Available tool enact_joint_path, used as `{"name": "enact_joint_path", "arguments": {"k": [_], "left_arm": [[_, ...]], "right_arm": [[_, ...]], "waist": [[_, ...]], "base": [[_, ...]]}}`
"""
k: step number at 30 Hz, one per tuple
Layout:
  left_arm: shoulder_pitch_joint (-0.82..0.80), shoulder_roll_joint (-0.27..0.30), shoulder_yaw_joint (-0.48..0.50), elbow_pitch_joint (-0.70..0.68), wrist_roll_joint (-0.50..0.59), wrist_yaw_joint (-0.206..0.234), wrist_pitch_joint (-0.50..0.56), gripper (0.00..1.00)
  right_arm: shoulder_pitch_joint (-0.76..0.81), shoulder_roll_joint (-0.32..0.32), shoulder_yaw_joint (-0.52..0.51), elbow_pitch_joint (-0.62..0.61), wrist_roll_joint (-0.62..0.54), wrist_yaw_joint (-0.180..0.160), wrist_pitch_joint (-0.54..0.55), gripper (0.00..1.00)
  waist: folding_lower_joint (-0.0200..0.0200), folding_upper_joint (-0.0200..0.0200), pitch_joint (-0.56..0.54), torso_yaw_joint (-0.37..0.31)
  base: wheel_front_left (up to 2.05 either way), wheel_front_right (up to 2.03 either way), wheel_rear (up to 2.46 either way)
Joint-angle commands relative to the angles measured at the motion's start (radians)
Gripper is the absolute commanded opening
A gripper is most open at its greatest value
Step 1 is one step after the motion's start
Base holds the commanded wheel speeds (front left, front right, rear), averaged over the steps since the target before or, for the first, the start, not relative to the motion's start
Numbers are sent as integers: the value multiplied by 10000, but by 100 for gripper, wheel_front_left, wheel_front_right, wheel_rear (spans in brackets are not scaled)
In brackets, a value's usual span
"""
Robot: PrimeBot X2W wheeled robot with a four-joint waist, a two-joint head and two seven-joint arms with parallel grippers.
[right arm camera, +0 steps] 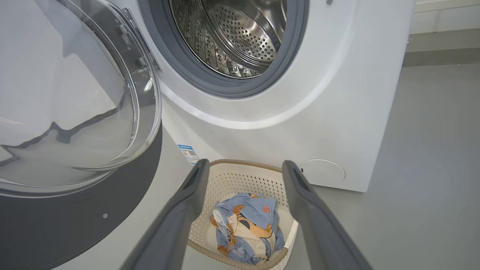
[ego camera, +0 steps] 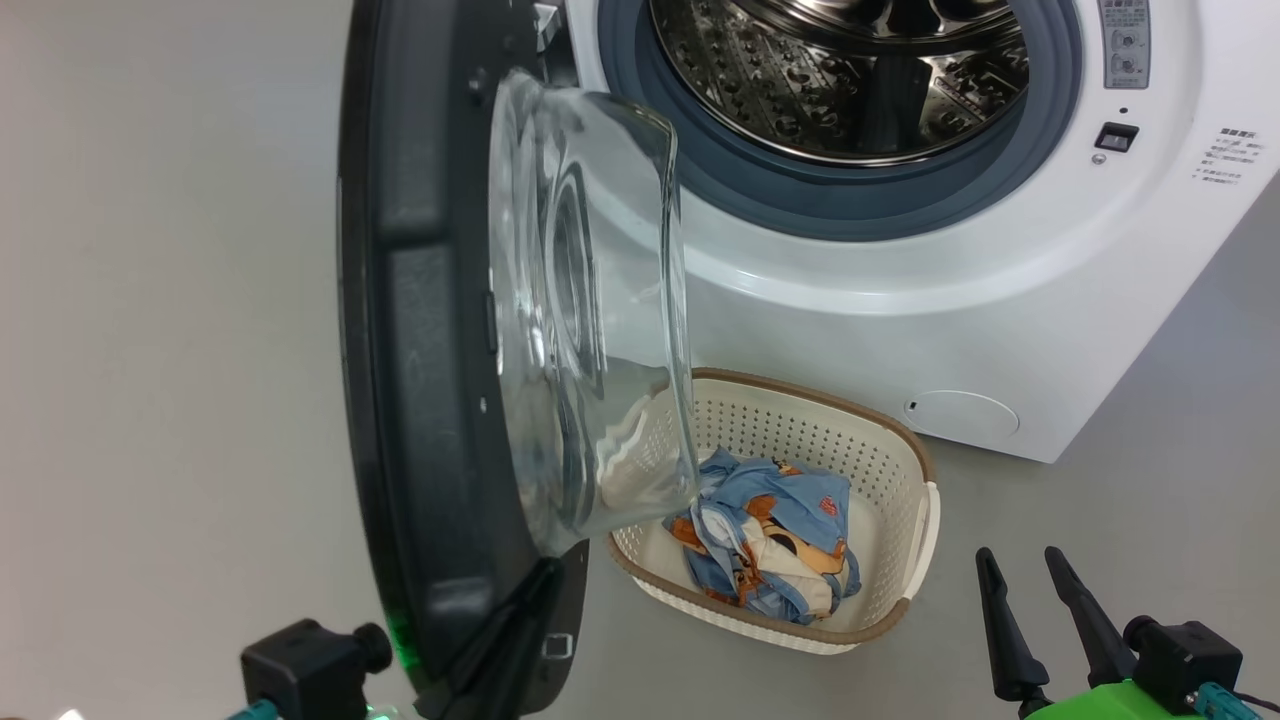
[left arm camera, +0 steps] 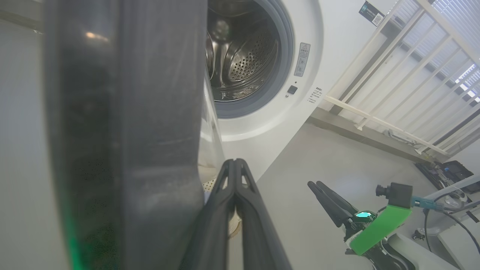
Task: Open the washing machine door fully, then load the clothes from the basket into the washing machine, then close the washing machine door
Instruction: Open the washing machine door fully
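Observation:
The washing machine [ego camera: 900, 320] stands with its steel drum [ego camera: 850, 70] exposed. The washing machine door [ego camera: 420, 300] is swung out edge-on towards me, its clear glass bowl [ego camera: 590, 300] bulging right. My left gripper [ego camera: 525, 600] is shut, empty, and lies against the door's lower inner edge; the left wrist view has its fingers [left arm camera: 234, 165] beside the door [left arm camera: 123, 112]. The basket [ego camera: 905, 440] sits on the floor before the machine with blue and orange clothes [ego camera: 770, 540] inside. My right gripper [ego camera: 1020, 555] is open, near and right of the basket, framing the basket [right arm camera: 240, 183] and clothes [right arm camera: 247, 221].
Grey floor [ego camera: 1150, 450] spreads to the right of the machine. A white railing [left arm camera: 393, 75] and some dark equipment [left arm camera: 446, 172] stand further right. Grey floor lies left of the door.

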Motion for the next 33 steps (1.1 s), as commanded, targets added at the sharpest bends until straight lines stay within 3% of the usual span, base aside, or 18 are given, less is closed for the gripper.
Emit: {"name": "enact_joint_path", "arguments": {"k": [1,19,33], "left_arm": [[-514,138,601,-158,120,156,-108,0],[-835,586,2105,735,181,525,-687,0],[-1625,1114,3470,2946,293,658,-1649,0]], "right_arm": [[-382,-83,309,-189,-9,16,-120,100],[-403,-83,382,-139,-75,16,-120,100],[-361,-83,405,-69,-237,16,-120,100]], "waist": [[0,0,2,27],[0,0,30,135],[0,0,5,-23]], "base": [[0,0,0],[0,0,0],[0,0,0]]}}
